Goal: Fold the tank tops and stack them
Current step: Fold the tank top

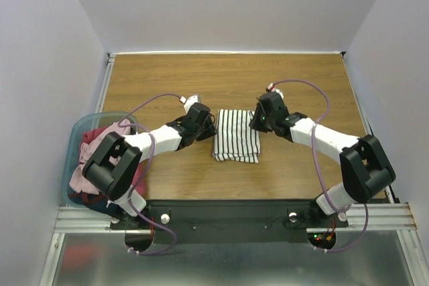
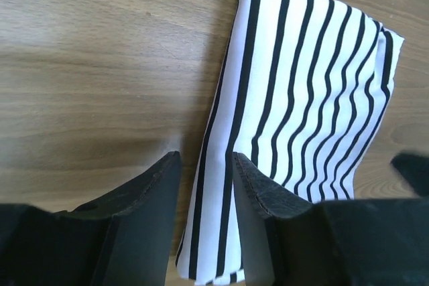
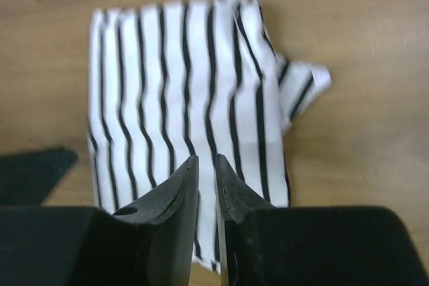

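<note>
The white tank top with thin black stripes (image 1: 236, 136) lies folded into a rectangle on the wooden table, between my two grippers. My left gripper (image 1: 210, 125) is open at the top's left edge; in the left wrist view the gripper (image 2: 206, 159) straddles that folded edge (image 2: 301, 72) with nothing pinched. My right gripper (image 1: 257, 121) is at the top's right edge; in the right wrist view the gripper (image 3: 206, 160) has its jaws almost together just over the striped cloth (image 3: 188, 78), which lies flat. Pink (image 1: 82, 173), dark red (image 1: 100, 136) and navy (image 1: 94, 199) tops are heaped in the tub.
The translucent light-blue tub (image 1: 76, 128) stands at the table's left edge beside the left arm. White walls close in the table at the back and sides. A small flap of the striped top sticks out on one side (image 3: 310, 78).
</note>
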Available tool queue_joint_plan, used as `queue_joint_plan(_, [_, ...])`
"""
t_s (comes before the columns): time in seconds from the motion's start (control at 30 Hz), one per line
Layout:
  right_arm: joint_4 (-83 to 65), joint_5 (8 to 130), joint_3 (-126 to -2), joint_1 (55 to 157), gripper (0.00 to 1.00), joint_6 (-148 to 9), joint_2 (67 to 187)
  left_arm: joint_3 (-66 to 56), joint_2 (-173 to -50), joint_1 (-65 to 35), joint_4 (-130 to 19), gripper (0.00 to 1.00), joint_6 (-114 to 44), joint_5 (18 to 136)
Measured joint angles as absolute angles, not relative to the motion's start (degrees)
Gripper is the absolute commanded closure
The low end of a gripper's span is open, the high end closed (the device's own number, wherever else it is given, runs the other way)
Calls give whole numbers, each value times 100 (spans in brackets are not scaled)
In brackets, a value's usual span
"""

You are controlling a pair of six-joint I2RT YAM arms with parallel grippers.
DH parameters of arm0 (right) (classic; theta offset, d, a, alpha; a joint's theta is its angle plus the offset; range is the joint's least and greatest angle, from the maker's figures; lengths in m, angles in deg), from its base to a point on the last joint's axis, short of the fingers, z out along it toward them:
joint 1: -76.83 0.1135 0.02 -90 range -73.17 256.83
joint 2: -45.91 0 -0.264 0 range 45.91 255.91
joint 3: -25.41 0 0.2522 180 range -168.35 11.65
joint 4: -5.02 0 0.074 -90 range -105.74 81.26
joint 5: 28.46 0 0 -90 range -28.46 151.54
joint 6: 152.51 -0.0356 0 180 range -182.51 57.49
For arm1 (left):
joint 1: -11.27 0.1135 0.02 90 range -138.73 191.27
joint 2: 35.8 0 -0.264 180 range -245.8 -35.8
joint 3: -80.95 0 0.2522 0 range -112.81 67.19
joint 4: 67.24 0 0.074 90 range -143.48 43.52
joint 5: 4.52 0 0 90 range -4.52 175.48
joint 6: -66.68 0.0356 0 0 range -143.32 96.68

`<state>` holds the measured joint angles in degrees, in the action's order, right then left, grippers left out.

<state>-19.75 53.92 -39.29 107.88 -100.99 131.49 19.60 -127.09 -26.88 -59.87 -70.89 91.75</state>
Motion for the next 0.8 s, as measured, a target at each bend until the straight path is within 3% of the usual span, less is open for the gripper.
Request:
queue_joint_plan(0.27, [-1907, 4968, -5000, 10515, 68, -9778, 14395, 1621, -12064, -3298, -5474, 55, -6853, 9662])
queue_joint_plan(0.47, [-2036, 4717, -5369, 10454, 66, -9546, 15022, 1007, -12809, -3943, -5552, 59, -6803, 9651])
queue_joint_plan(0.8, [-2088, 4341, -5415, 10423, 69, -9437, 15072, 1287, -13445, -3973, -5598, 72, -7017, 9651])
